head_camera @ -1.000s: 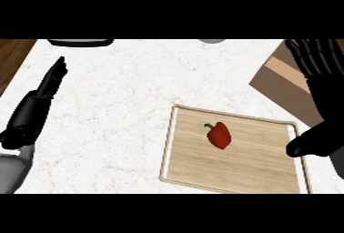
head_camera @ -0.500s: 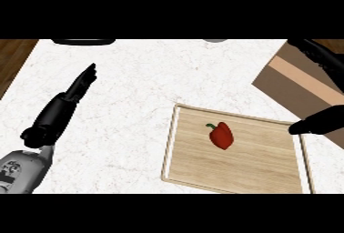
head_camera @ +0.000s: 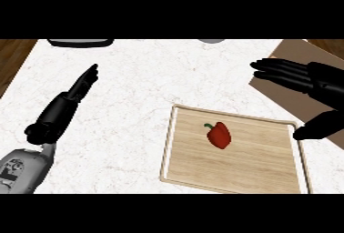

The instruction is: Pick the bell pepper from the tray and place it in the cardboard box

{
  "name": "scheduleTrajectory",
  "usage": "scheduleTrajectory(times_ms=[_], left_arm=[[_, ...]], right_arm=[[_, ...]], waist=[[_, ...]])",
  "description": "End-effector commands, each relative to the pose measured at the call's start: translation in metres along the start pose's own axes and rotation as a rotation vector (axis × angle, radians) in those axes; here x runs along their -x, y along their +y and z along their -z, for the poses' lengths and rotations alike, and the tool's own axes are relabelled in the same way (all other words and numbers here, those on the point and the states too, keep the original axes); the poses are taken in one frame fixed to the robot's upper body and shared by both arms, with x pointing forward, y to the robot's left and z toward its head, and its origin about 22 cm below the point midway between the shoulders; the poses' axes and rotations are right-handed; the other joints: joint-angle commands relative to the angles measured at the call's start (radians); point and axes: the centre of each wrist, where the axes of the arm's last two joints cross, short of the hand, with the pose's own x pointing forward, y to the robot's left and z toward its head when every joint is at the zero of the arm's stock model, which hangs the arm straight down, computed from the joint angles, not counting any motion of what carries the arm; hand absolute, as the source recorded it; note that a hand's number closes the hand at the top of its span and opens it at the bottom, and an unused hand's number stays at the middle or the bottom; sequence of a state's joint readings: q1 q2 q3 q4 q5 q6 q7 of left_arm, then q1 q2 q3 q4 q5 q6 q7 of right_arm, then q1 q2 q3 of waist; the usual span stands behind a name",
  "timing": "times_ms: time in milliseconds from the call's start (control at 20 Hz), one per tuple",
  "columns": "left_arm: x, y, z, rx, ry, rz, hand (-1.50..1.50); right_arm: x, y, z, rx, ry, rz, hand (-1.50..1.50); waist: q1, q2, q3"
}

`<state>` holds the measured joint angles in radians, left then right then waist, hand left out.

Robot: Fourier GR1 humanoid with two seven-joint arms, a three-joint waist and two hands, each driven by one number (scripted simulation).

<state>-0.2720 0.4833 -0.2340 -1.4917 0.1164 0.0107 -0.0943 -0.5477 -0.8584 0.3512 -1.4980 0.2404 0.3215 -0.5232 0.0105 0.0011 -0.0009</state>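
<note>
A red bell pepper (head_camera: 219, 135) with a green stem lies on the wooden tray (head_camera: 255, 175), near its upper middle. The cardboard box (head_camera: 299, 102) sits at the right edge, above the tray. My right hand (head_camera: 306, 78) hovers over the box with its fingers stretched out leftward and its thumb (head_camera: 320, 125) hanging by the tray's right rim; it is open and holds nothing. My left hand (head_camera: 67, 102) is at the left over the counter, fingers straight and pointing up, well away from the pepper.
The tray rests on a white marble counter (head_camera: 148, 82). A dark object (head_camera: 79, 43) and a small grey one (head_camera: 211, 41) sit at the far edge. Wooden floor shows at the far left.
My right hand has swung left over the box, fingers now spread toward the tray. My left forearm has shifted right and up. The pepper has not moved.
</note>
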Motion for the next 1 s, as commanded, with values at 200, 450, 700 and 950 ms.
scheduleTrajectory(times_ms=[200,450,700,950], left_arm=[[0.005,0.005,-0.012,0.010,0.003,-0.006,0.00],[-0.003,0.004,-0.009,-0.002,0.003,0.004,0.00],[0.004,-0.011,-0.013,-0.024,0.002,0.000,0.00],[0.012,0.002,-0.008,-0.009,-0.006,0.016,0.00]], right_arm=[[-0.062,0.022,0.050,-0.290,0.050,-0.215,-1.50],[-0.099,0.042,0.062,-0.325,0.129,-0.313,-1.50],[-0.127,0.080,0.066,-0.397,0.210,-0.317,-1.50],[-0.126,0.078,0.058,-0.459,0.244,-0.309,-1.50]], waist=[[0.001,-0.006,-0.001],[-0.010,-0.005,0.000],[-0.015,-0.005,0.000],[-0.014,-0.003,0.001]])
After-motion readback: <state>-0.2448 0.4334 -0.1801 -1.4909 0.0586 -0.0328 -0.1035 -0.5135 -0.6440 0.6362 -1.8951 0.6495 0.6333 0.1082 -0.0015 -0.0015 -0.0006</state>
